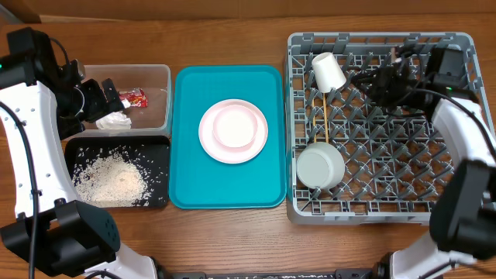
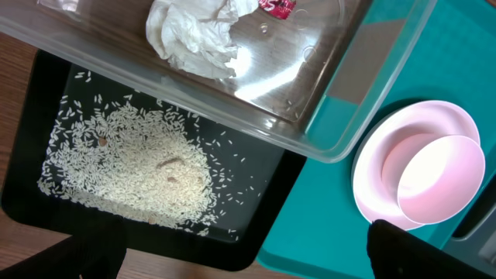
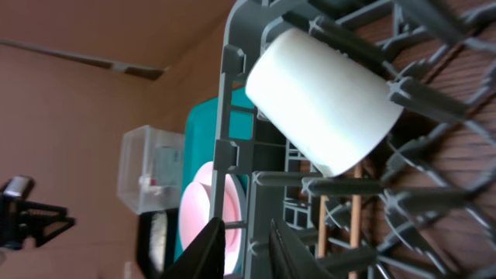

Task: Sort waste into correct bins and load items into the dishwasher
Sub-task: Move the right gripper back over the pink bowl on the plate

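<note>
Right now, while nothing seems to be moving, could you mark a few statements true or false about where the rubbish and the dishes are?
1. The crumpled white paper napkin lies in the clear rectangular plastic tub. True.
2. The small white cup is in the large grey plastic dish rack. True.
3. The white round plate stands in the rack. False: it sits on the flat teal tray, with a white bowl on it.
4. The loose white rice grains lie on the teal tray. False: they lie in the shallow black rectangular tray.
5. The thin wooden chopsticks lie in the rack. True.
</note>
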`<state>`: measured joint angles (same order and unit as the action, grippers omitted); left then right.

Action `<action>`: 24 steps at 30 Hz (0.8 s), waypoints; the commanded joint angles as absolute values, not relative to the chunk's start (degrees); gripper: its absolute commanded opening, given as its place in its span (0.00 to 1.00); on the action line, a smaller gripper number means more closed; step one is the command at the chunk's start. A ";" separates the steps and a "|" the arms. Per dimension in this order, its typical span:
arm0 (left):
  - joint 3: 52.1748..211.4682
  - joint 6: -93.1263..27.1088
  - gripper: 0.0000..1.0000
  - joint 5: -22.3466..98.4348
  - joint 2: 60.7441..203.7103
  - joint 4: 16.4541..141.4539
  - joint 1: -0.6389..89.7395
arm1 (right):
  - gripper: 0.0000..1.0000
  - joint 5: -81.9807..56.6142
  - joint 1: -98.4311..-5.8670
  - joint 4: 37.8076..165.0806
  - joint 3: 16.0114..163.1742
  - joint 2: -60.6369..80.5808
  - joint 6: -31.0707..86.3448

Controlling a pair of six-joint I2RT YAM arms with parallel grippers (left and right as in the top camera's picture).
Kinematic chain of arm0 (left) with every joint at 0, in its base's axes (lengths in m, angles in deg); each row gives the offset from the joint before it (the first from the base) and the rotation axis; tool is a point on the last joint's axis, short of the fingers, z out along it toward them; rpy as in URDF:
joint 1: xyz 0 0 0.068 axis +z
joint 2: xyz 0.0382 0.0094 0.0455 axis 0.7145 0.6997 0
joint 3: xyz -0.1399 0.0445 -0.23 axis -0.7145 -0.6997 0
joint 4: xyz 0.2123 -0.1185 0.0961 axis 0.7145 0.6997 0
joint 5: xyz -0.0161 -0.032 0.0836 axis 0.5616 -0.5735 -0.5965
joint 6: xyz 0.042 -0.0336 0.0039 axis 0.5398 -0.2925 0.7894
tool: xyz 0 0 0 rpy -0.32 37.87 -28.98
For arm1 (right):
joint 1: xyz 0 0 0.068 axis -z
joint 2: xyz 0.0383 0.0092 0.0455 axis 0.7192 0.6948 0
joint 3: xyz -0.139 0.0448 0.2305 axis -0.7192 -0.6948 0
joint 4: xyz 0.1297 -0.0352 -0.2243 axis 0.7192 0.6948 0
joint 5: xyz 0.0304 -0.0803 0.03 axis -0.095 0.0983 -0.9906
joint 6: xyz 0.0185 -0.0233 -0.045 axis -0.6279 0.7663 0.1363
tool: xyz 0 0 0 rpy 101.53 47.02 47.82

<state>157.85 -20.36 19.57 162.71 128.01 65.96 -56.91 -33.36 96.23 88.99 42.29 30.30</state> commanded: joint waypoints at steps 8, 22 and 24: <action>158.77 -20.56 1.00 19.20 162.47 127.88 65.57 | 0.26 -30.20 -47.46 108.23 89.34 21.96 34.17; 158.77 -20.56 1.00 19.20 162.47 127.86 65.50 | 0.47 -1.85 -93.10 103.55 89.28 25.17 29.10; 158.77 -20.56 1.00 19.20 162.47 127.86 65.46 | 0.53 -1.68 -95.28 101.91 89.28 26.35 29.12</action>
<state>157.85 -20.36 19.53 162.71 127.88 65.85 -7.58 -92.49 103.60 88.99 24.39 30.37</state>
